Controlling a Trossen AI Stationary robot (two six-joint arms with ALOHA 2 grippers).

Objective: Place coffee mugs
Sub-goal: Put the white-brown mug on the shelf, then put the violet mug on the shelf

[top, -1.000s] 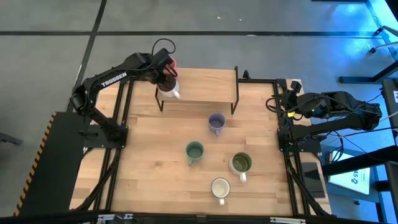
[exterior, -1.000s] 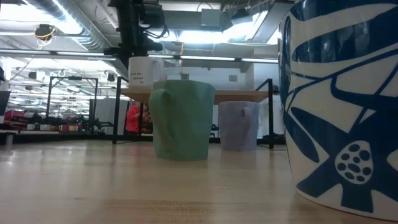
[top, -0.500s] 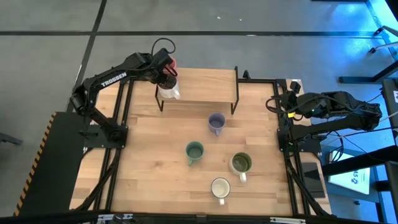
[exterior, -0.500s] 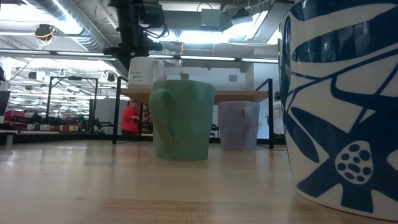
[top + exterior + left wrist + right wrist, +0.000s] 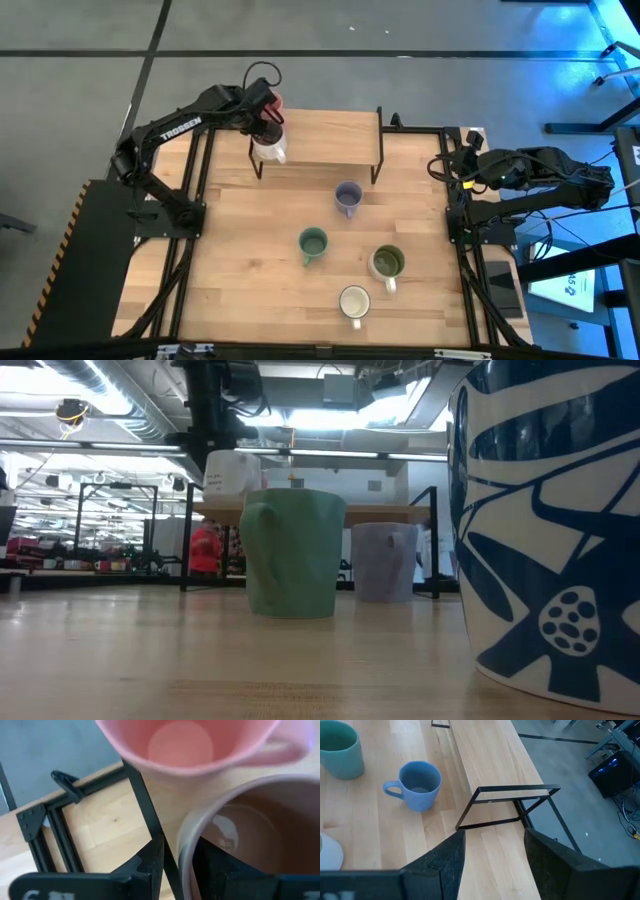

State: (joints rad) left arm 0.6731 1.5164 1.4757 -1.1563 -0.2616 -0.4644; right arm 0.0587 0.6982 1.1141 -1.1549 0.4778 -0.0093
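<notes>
Seeing my left jaws (image 5: 268,135) straddle the mauve-lined white mug's (image 5: 270,148) rim on the shelf (image 5: 330,138), upper left; right jaws (image 5: 462,168) parked wide, right edge.

shelf (image 5: 318,137): at the table's (image 5: 250,280) far edge | two mugs (image 5: 270,147): side by side on the shelf's left end | four mugs (image 5: 313,241): on the table before the shelf, right of centre

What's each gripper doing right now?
Left gripper: fingers straddle the white mug's rim; grip cannot be told.
Right gripper: open, empty.
</notes>
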